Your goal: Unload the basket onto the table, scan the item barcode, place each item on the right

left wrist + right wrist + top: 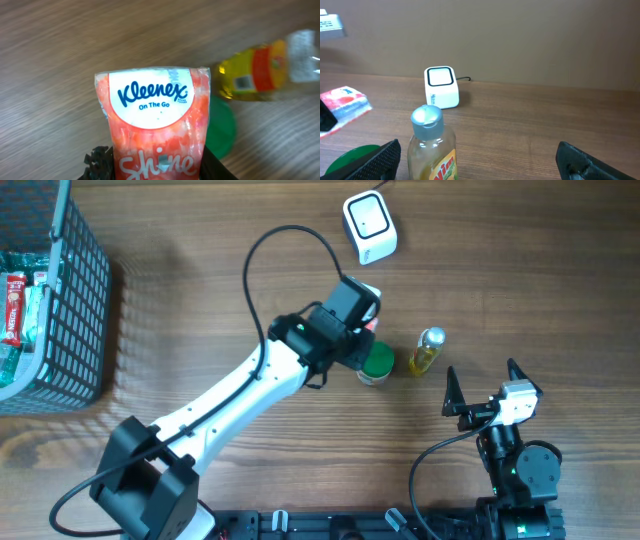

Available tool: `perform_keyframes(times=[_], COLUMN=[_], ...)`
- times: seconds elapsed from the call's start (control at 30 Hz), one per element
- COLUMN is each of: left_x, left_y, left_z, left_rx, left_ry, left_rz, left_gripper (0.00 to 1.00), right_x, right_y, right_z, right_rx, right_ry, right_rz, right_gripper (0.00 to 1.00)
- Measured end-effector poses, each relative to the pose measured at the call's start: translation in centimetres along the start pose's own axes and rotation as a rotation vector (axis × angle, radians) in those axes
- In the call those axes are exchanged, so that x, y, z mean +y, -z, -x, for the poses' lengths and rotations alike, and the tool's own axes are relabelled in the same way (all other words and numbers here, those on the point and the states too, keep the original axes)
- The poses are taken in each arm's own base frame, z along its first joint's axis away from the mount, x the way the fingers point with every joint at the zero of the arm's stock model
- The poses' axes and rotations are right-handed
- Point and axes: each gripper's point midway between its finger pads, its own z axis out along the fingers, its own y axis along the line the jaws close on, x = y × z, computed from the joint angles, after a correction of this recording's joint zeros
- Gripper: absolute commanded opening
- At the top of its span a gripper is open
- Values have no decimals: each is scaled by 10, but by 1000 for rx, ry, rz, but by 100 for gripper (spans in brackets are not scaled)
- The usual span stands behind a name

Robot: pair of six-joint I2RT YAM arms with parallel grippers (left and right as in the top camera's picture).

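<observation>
The item is an orange-red Kleenex tissue pack (152, 120), and my left gripper (155, 167) is shut on its lower end, a black finger (100, 162) against each side. From overhead the left gripper (362, 315) hangs over the table's middle with the pack (372, 323) mostly hidden under it. The white barcode scanner (369, 225) stands beyond it at the back; the right wrist view shows the scanner (441, 87) too, with the pack (347, 102) at the left edge. My right gripper (481, 370) rests open and empty at the front right.
A green-lidded tub (377, 363) and a yellow Mtn Dew bottle (428, 351) stand just right of the left gripper. The bottle (432, 145) is close in front of the right gripper (480, 165). A wire basket (60, 300) with packets stands at the far left.
</observation>
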Motion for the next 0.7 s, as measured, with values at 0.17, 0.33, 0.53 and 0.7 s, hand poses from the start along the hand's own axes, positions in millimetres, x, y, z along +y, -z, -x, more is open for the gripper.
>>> perform_keyframes(times=[0.17,0.33,0.53,0.7], left_x=[23,21,-5,-32], left_y=[-12,-45,-53,-50], left_z=[-13,-43,-56,-63], left_rx=[37,129,185,214], left_ry=[65,80,80,56], left_rz=[44,20,-100,-192], left_gripper=[33,33,32,33], right_x=[0,0,0,0], right_y=[0,0,0,0], right_z=[0,0,0,0], right_rx=[0,0,0,0], right_ry=[0,0,0,0], right_rz=[0,0,0,0], right_gripper=[100,100,100,100])
